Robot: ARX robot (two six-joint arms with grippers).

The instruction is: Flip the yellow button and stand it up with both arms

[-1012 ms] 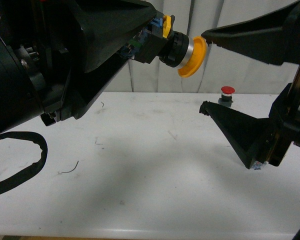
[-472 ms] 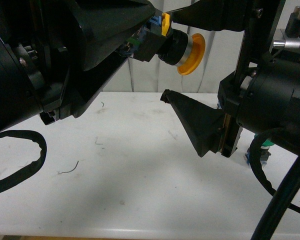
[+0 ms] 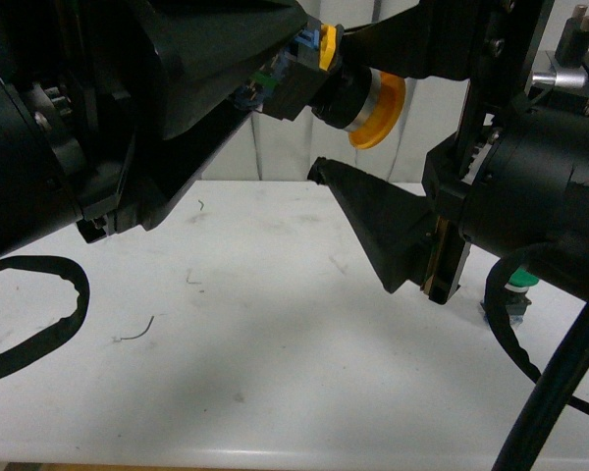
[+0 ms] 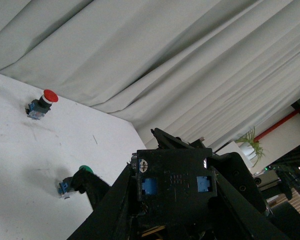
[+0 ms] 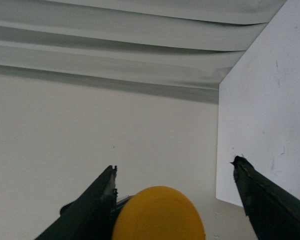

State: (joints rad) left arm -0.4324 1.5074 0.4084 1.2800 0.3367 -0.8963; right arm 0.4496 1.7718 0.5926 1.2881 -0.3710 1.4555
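My left fingers (image 3: 226,49) are clamped on the blue-and-clear boxy contact block of the small yellow-capped push-button switch (image 3: 363,101). They hold it in the air, lying nearly level, with its round mushroom cap turned toward my right arm. The scuffed white surface (image 3: 255,294) lies well below the switch.

My right fingers (image 3: 383,231) are spread wide. 1 reaches over the switch at its black collar and the other hangs below it, clear of the cap. I cannot tell whether the upper 1 touches the switch. In the right wrist view the cap (image 5: 157,212) sits between the 2 fingers, just beside 1 and well apart from the other.

In the left wrist view, a small red-capped button (image 4: 40,102) and a green-capped button (image 4: 72,181) rest on the surface, both well apart from the switch.
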